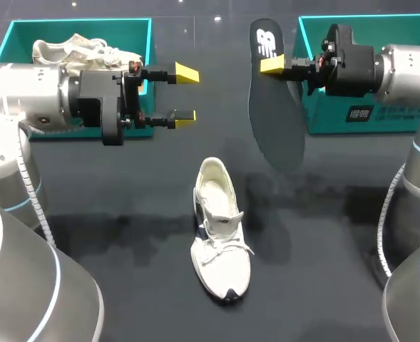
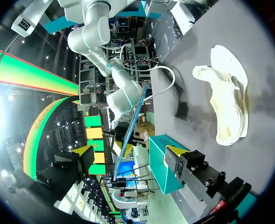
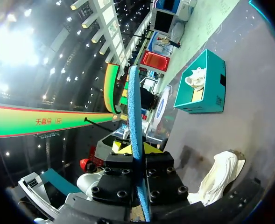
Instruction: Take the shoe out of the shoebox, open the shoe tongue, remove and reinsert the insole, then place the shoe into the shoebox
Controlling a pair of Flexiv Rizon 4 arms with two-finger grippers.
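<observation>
While the right gripper [image 1: 274, 65] hangs above the table, its yellow-tipped fingers are pinched tight on the dark insole [image 1: 275, 121], one finger on each face, near the printed end. The right wrist view shows the insole edge-on, blue, squeezed between them. The insole dangles clear of the table, at about 1 o'clock from the shoe [image 1: 220, 228]. The shoe lies mid-table, white with dark trim, toe toward 6 o'clock, heel opening toward 12, laces loose, nothing touching it. The left gripper [image 1: 186, 95] hovers at about 11 o'clock from the shoe, well apart from it, fingers spread wide, nothing held. The left shoebox [image 1: 13, 35], teal, sits at 10 o'clock with a second shoe [image 1: 74, 51] inside, pale, lying on its side. The right shoebox [image 1: 359, 117], also teal, sits at 2 o'clock, partly hidden behind the right arm; can't tell what's inside.
</observation>
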